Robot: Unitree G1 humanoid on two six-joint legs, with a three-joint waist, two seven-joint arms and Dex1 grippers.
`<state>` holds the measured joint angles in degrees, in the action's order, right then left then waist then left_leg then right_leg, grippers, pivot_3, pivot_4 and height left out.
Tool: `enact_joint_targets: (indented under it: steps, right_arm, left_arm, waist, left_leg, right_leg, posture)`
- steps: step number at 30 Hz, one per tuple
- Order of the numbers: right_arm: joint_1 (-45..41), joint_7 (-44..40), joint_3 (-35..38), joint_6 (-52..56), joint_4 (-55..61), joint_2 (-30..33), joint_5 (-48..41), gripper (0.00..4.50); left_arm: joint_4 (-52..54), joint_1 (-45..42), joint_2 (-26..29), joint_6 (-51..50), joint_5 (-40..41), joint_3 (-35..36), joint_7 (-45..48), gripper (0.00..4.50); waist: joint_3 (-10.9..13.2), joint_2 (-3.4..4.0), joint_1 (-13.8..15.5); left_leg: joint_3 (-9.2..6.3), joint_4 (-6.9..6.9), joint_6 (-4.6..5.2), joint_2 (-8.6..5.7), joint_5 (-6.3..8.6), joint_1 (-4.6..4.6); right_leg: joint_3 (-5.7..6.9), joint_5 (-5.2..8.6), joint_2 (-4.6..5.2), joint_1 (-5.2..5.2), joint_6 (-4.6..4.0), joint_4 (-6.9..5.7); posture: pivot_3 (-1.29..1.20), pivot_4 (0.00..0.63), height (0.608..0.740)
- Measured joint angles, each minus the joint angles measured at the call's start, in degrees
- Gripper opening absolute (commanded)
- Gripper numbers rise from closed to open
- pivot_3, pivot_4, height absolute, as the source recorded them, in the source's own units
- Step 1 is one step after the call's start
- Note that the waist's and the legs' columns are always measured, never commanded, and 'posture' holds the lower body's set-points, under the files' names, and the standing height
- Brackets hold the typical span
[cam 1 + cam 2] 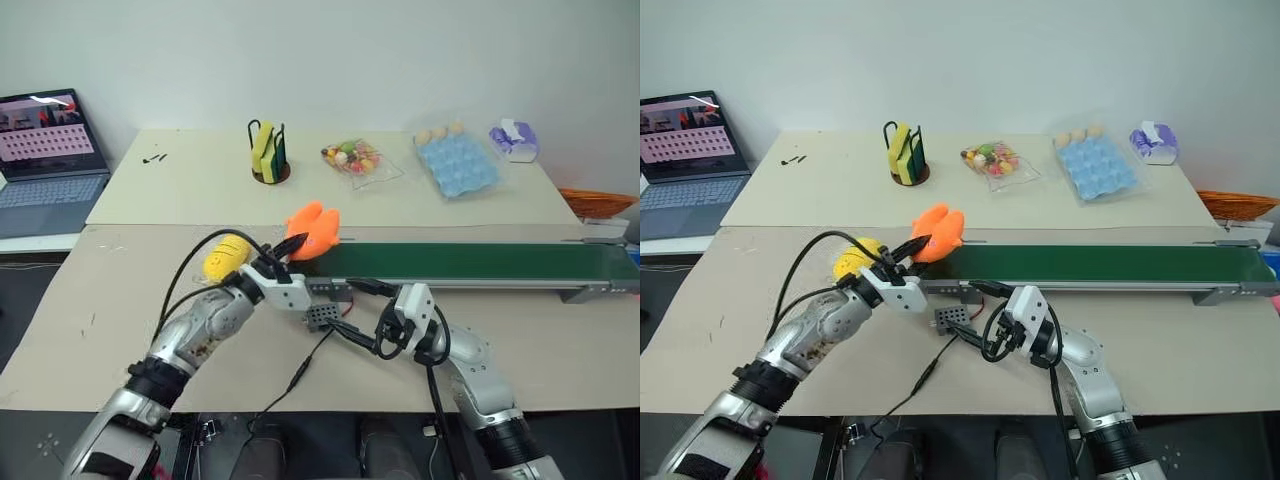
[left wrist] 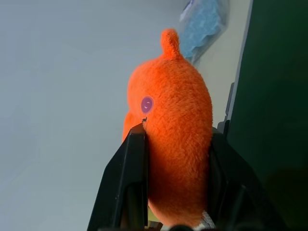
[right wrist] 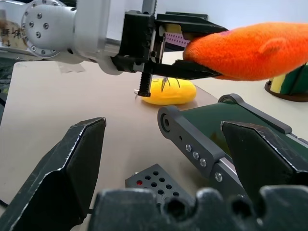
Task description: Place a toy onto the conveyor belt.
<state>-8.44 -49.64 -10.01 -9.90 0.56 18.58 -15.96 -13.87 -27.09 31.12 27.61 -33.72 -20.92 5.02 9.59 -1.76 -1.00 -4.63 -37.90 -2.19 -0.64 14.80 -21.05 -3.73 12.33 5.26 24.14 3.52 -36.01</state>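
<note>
Fingers of the left gripper pinch the soft, light toy at mid-body; right gripper fingers spread, empty.

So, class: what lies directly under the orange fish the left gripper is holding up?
The orange fish, clamped in the left gripper, hangs above the near end of the conveyor belt, its roller and dark green surface. Whatever lies on the far side of the fish is hidden.

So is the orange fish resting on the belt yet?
Apart. The right wrist view shows the fish, clamped in the left gripper, hanging in the air above the belt's roller end.
</note>
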Motion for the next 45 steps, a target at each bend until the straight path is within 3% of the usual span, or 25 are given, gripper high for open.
enact_joint_targets:
  steps: [8,12,17,31,34,36,42,45]
  right_arm:
    - [0.0,0.2,0.1,0.0,0.0,0.0,0.0,4.50]
    - [0.1,0.4,0.1,0.0,0.0,0.0,0.0,4.50]
    - [0.1,1.1,0.1,0.0,0.0,0.0,0.0,4.50]
    - [0.0,1.3,0.1,0.0,0.0,0.0,0.1,4.50]
    - [-0.1,1.3,0.1,0.0,0.0,0.0,0.1,4.50]
    - [-0.1,1.2,0.1,0.0,0.0,0.1,0.1,4.50]
    - [-0.2,0.8,0.1,0.0,0.0,0.5,0.1,4.50]
    - [-0.2,0.7,0.1,0.0,0.0,0.6,0.1,4.50]
  left_arm:
    - [-1.7,-0.3,-0.2,0.9,0.6,-0.7,7.3,1.38]
    - [-1.6,-0.3,-0.2,0.9,2.1,-0.4,9.3,2.54]
    - [-0.4,-0.3,-1.0,1.1,4.6,0.6,10.2,4.44]
    - [0.7,-0.3,-1.6,-0.3,5.4,4.2,8.7,4.49]
    - [2.8,0.7,-2.5,-3.3,13.7,6.4,13.8,4.49]
    - [6.3,2.2,-2.6,-9.3,24.5,8.7,21.1,4.49]
    - [19.6,6.2,0.5,-37.5,57.7,16.1,39.5,4.49]
    - [22.4,6.2,1.9,-44.6,64.5,18.9,42.6,4.49]
  waist:
    - [0.0,0.00,-0.1]
    - [0.0,0.00,-0.1]
    - [0.0,0.00,-0.1]
    - [0.0,0.00,-0.1]
    - [0.0,0.00,-0.2]
    - [0.0,0.01,-0.4]
    - [0.0,0.01,-1.5]
    - [0.0,0.01,-1.5]
  left_leg:
    - [0.00,0.00,0.00,0.00,0.00,0.00]
    - [0.00,0.00,0.00,0.00,0.00,0.00]
    - [0.00,0.00,0.01,0.01,0.00,0.00]
    - [0.00,0.00,0.00,0.00,0.00,0.01]
    - [0.00,0.00,0.01,0.01,0.00,0.00]
    - [0.00,0.00,0.01,0.02,0.00,0.01]
    - [-0.02,0.00,0.01,0.04,0.00,0.03]
    - [-0.02,0.00,0.01,0.04,0.00,0.11]
  right_leg:
    - [0.00,0.00,0.00,0.00,0.00,-0.02]
    - [0.00,0.00,-0.01,0.01,0.00,-0.03]
    - [0.00,0.00,0.00,0.01,0.00,-0.03]
    - [0.00,0.00,-0.01,0.01,0.00,-0.04]
    - [0.00,0.00,-0.01,0.02,0.00,-0.05]
    - [0.00,0.00,0.00,0.02,0.00,-0.08]
    - [0.00,0.01,-0.02,0.01,0.00,-0.10]
    - [0.00,0.01,-0.03,-0.06,0.00,-0.09]
  posture:
    - [0.00,0.150,0.740]
    - [0.00,0.150,0.740]
    - [0.00,0.150,0.740]
    - [0.00,0.150,0.740]
    - [0.00,0.150,0.740]
    - [0.00,0.150,0.740]
    - [0.00,0.150,0.740]
    - [0.00,0.150,0.740]
